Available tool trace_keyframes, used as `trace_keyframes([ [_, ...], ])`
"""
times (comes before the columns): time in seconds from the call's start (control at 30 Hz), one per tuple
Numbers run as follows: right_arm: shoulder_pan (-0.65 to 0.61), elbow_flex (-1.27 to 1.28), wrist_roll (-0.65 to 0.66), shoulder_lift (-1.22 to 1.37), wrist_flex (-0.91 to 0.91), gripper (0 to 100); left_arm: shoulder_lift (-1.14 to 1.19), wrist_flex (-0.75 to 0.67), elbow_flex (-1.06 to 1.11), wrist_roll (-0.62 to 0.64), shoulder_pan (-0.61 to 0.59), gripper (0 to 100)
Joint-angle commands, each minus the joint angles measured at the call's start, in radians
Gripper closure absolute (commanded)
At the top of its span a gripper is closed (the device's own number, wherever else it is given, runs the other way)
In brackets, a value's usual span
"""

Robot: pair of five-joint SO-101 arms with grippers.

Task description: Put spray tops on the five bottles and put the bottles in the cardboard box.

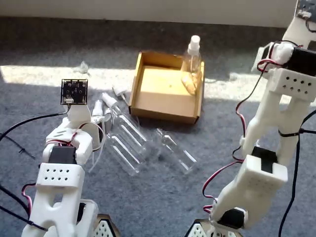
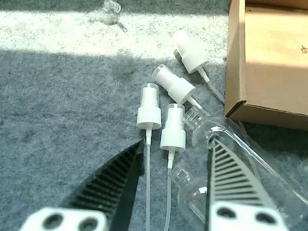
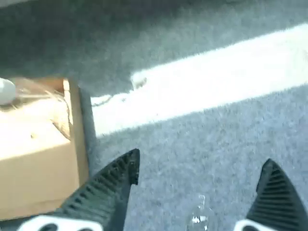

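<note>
High / cardboard box (image 1: 163, 116): on grey carpet (image 1: 49, 54), mid-back, open side up.
High / capped bottle (image 1: 192, 61): inside box, leaning vs. right wall, white top on.
High / two clear bottles (image 1: 129, 129): lying side by side on carpet, just in front of box, necks open.
High / third clear bottle (image 1: 176, 150): lying a bit to the right of the pair, near box front.
High / left arm (image 1: 61, 163): near-left, above the loose tops.
High / right arm (image 1: 276, 113): at right edge, raised, well apart from bottles.
L wrist / left pincer (image 2: 175, 142): part open, holds nothing, hangs over tops & a bottle neck.
L wrist / spray tops (image 2: 148, 113): four loose on carpet w/ dip tubes; two side by side between the fingers, two more nearer box corner.
L wrist / bottle: lying under the pale finger, open neck just beside the tops.
R wrist / right pincer (image 3: 202, 161): spread wide, empty, above carpet beside box.
R wrist / box: off to one side, white bottle cap inside.
</note>
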Motion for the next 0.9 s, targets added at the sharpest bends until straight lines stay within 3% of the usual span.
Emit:
trace_keyframes([
  [0.0,0.071,0.222,0.029,-0.016,0.015,66.3,-0.005,-0.020,-0.004,-0.006,-0.002,80],
  [0.17,0.113,0.527,0.138,-0.022,-0.027,66.3,-0.001,-0.020,-0.004,-0.006,-0.001,80],
  [0.4,0.205,0.889,0.118,-0.081,-0.283,66.3,-0.001,-0.021,-0.004,-0.006,-0.001,80],
  [0.7,0.110,1.377,0.069,-0.286,-0.588,66.3,0.002,-0.021,-0.004,-0.006,-0.001,80],
  [0.87,0.093,1.403,0.026,-0.254,-0.638,66.3,0.002,-0.021,-0.004,-0.006,-0.001,80],
])
